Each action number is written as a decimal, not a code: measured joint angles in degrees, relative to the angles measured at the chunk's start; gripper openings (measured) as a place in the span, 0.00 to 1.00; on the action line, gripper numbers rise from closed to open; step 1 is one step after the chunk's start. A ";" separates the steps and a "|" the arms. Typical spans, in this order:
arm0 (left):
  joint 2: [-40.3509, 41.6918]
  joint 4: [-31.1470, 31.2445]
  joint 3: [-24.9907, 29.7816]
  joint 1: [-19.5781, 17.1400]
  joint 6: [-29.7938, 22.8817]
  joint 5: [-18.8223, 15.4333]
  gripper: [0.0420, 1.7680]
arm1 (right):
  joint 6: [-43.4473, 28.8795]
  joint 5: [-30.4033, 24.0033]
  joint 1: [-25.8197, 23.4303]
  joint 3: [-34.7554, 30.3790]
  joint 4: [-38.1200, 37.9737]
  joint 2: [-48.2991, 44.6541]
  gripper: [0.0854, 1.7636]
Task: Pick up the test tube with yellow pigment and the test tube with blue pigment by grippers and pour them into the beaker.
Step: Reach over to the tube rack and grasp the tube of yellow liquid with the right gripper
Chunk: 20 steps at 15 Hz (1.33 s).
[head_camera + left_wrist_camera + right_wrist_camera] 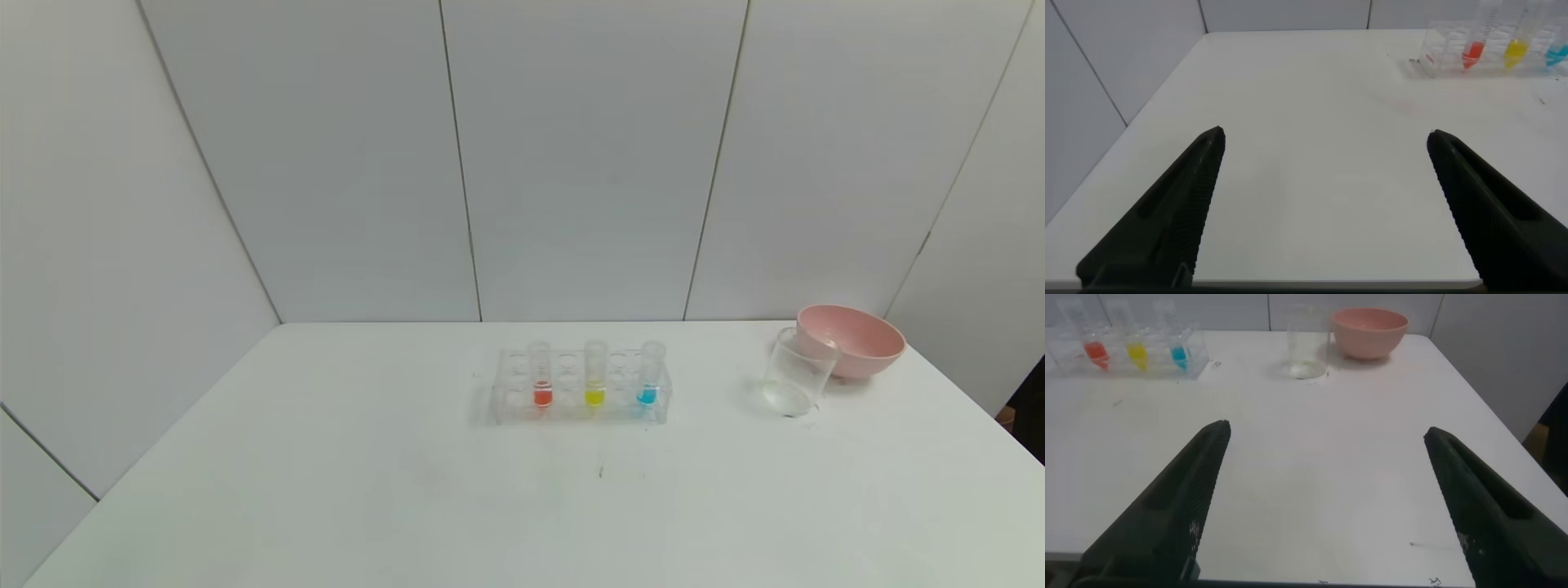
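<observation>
While nothing has been lifted yet, I judge the task to be at its very start — both pigment tubes sit in their rack and neither arm shows in the head view. On the white table (326, 490) the pink bowl (853, 339) stands at the far right, and the beaker (796, 374) is just in front of it on the bowl's left side, so close that I cannot tell whether they touch; it looks empty or nearly so. The clear tube rack (581, 390) stands mid-table, well apart from the beaker. It holds three upright tubes: the red-orange-filled tube (542, 384) on the left, the test tube with yellow pigment (594, 382) in the middle, the test tube with blue pigment (649, 380) on the right.

My left gripper (1327, 163) hangs low over the near left part of the table, jaws spread wide and holding nothing, the rack well ahead of it. My right gripper (1327, 457) is held the same way over the near right part — wide open, empty, facing rack and beaker.

As I see it, the next move calls for each arm to advance to the rack, straddle a tube's clear upper part above the rack's top plate, and close without tilting it.
</observation>
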State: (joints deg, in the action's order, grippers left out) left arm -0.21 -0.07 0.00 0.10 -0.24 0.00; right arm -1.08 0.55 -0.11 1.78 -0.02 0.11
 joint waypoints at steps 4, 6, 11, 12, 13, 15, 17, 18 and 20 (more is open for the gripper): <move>0.00 0.00 0.00 0.00 0.02 0.00 1.00 | 0.00 0.00 0.04 4.75 1.04 4.55 0.97; 0.00 0.00 0.00 0.00 0.00 0.00 1.00 | -0.09 0.05 0.04 7.12 4.62 10.72 0.97; 0.00 0.02 0.00 0.00 0.00 0.00 1.00 | -0.04 -0.06 0.09 9.94 28.56 35.04 0.97; 0.00 0.00 0.00 0.00 0.00 0.00 1.00 | -0.04 -0.15 0.09 10.29 33.02 40.48 0.97; 0.00 0.00 0.00 0.00 0.02 0.00 1.00 | -0.06 -0.17 0.11 10.81 37.05 46.39 0.97; 0.00 0.00 0.00 0.00 0.00 0.00 1.00 | -0.06 -0.17 0.27 12.21 43.87 57.03 0.97; 0.00 0.00 0.00 0.00 0.02 0.00 1.00 | -0.22 -0.04 1.05 13.79 49.97 67.11 0.97; 0.00 0.00 0.00 0.00 0.00 -0.02 1.00 | -0.28 0.65 1.90 14.56 52.41 71.47 0.97; 0.00 0.02 0.00 0.00 0.00 0.00 1.00 | -0.37 5.24 5.51 16.69 57.58 79.54 0.97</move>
State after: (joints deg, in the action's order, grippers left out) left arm -0.21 -0.05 0.00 0.10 -0.24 0.00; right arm -1.45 5.79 5.40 18.47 57.55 79.65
